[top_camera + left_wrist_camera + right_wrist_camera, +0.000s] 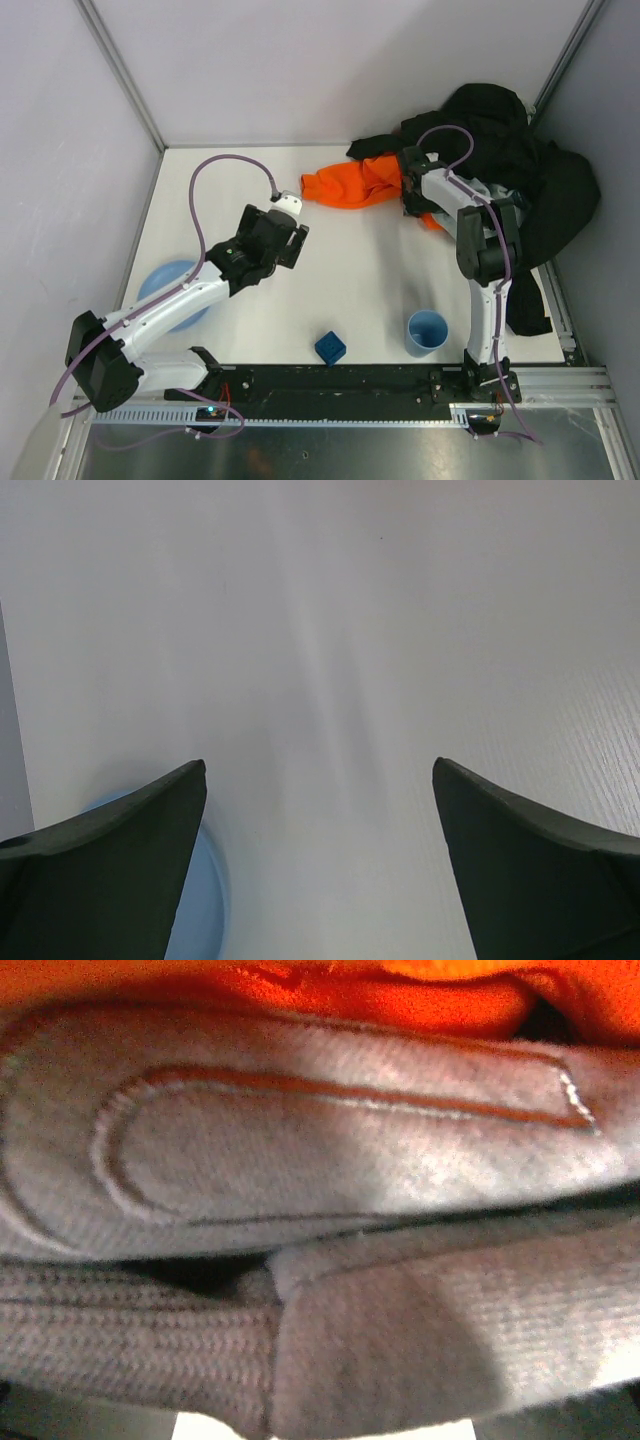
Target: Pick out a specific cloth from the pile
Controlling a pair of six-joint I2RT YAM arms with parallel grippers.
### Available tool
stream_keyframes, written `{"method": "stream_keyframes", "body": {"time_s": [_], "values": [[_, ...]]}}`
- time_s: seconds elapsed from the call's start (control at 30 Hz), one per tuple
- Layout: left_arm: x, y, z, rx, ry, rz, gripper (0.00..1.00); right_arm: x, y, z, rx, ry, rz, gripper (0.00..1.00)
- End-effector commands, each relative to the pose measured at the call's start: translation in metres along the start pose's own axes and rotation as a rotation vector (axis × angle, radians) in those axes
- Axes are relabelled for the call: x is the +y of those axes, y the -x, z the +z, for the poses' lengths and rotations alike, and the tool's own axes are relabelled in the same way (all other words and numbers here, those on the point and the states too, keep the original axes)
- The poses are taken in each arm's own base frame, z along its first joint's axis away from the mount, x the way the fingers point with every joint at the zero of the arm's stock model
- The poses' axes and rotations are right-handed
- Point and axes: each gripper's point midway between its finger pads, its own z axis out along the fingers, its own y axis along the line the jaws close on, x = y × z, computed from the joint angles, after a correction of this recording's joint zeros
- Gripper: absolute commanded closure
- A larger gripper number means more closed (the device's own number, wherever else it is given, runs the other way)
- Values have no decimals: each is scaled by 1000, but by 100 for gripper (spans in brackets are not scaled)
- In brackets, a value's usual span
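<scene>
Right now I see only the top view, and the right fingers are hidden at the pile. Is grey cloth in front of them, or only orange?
Observer: Grey cloth fills the right wrist view, close up, with a stitched seam across it. Orange cloth shows only along the upper edge.
Operator: And do the left fingers hold anything?
Observer: No. In the left wrist view the left fingers stand wide apart, with only bare table between them.
</scene>
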Motion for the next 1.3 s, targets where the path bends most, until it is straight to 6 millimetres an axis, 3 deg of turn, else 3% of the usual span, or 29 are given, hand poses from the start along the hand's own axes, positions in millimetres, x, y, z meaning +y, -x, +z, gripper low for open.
{"method": "stream_keyframes", "body": {"time_s": [0.0,0.07,0.17,0.23,0.33,0.4,0.67,0.87,1.03,1.27], "values": [[-1,8,-2,-29,3,-30,0,-7,25,2,-52,-52,9,7],[-1,8,-1,-28,3,-28,0,-7,27,4,-55,-39,11,12],[-1,8,-1,-27,2,-27,0,-6,27,6,-50,-4,16,38],[-1,8,-1,-27,1,-30,0,-9,28,7,-43,17,24,49],[-1,9,-2,-31,-5,-38,0,-15,30,1,-47,38,44,84],[-1,9,-3,-33,-7,-41,0,-18,36,-8,-67,53,57,96],[-1,9,-1,-28,-18,-57,0,-49,78,-57,-190,103,124,100],[-2,9,0,-22,-30,-69,0,-96,119,-92,-291,144,262,100],[-2,8,3,-14,-37,-77,0,-136,167,-123,-400,204,390,100],[-3,7,6,-2,-55,-92,1,-216,239,-165,-642,183,551,100]]}}
